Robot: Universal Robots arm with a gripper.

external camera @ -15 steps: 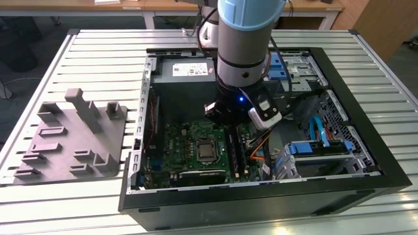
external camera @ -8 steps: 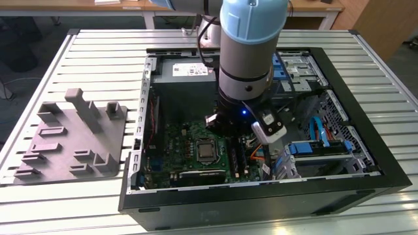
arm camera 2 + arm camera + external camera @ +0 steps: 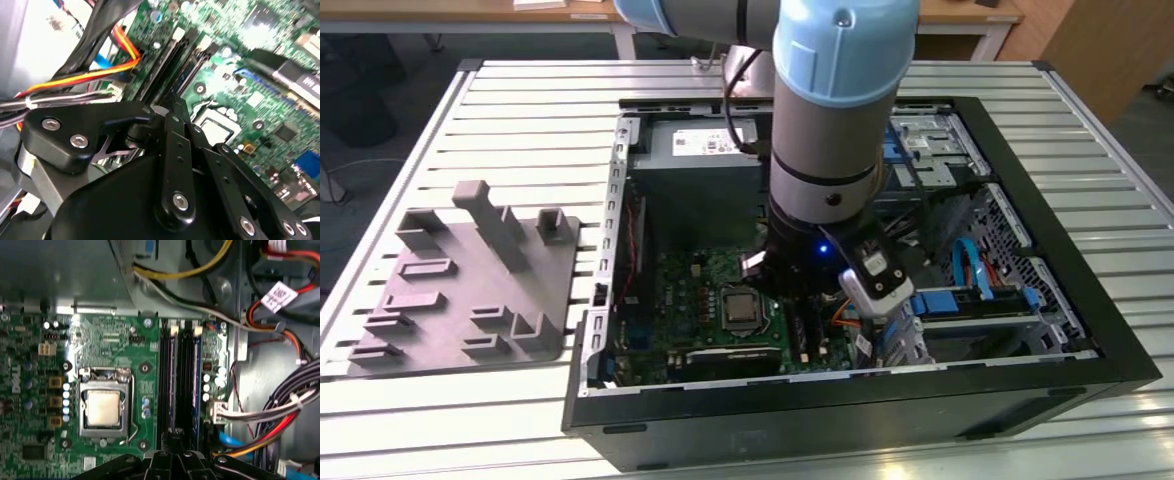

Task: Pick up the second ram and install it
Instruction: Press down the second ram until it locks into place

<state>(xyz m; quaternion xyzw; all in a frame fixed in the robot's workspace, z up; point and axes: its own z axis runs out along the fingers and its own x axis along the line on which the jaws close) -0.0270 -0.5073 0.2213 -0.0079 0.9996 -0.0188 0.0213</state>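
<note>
Inside the open computer case (image 3: 1014, 200) on the slatted bench (image 3: 520, 110), the arm reaches down over the green motherboard (image 3: 115, 350), with the end effector (image 3: 175, 437) low above the row of long black memory slots (image 3: 167, 385) beside the processor socket (image 3: 104, 407). In the first wrist view the slots run straight away from the end effector, so their long axis lines up with the linkage rather than crossing it. A dark blue-black edge lies along the slot nearest the cable side, which looks like the second ram (image 3: 196, 380) sitting in or at its slot, directly ahead of the fingertips; whether it is fully seated cannot be told. Whether the end effector is closed on anything also cannot be told: in the second wrist view its black linkage covers the tips. In the exterior view the arm's wrist hides the far part of the slots. A grey parts fixture (image 3: 467, 290) sits on the bench, well apart from the case.
</note>
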